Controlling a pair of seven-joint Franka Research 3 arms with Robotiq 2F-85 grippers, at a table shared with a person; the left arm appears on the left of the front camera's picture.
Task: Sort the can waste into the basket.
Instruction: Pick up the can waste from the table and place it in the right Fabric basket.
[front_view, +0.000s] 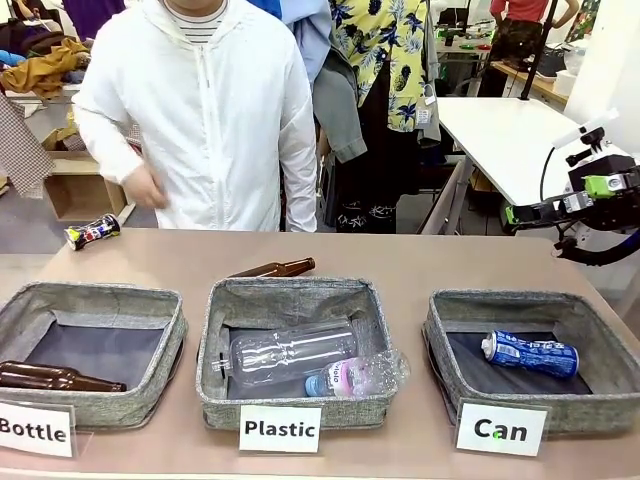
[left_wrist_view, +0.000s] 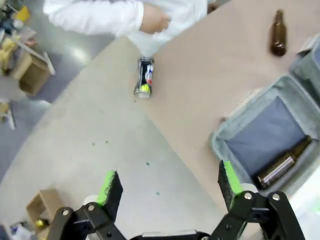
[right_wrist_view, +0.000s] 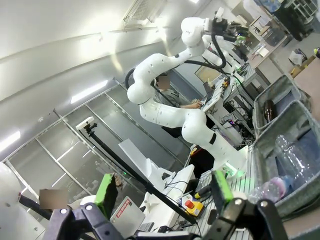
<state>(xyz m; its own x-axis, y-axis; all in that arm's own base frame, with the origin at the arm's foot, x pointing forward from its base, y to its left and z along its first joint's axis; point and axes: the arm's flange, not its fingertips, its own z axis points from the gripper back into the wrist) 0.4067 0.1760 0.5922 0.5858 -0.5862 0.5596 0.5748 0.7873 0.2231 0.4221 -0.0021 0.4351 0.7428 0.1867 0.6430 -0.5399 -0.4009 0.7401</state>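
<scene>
The blue can (front_view: 530, 354) lies on its side inside the grey basket (front_view: 441, 332) carded "Can" at the front right. The dark can (front_view: 92, 232) lies on the table at the far left, near the person's hand (front_view: 148, 187). In the left wrist view the dark can (left_wrist_view: 145, 76) lies well beyond my left gripper (left_wrist_view: 170, 182), which hangs open and empty above the table's left end. My right gripper (front_view: 540, 208) is raised off the table's right side, above and behind the Can basket. In its own view the right gripper (right_wrist_view: 163, 190) is open and holds nothing.
A brown bottle (front_view: 274, 268) lies on the table behind the "Plastic" basket (front_view: 213, 330), which holds clear plastic bottles (front_view: 290, 352). The "Bottle" basket (front_view: 172, 345) at the front left holds another brown bottle (front_view: 55, 377). The person stands at the far edge.
</scene>
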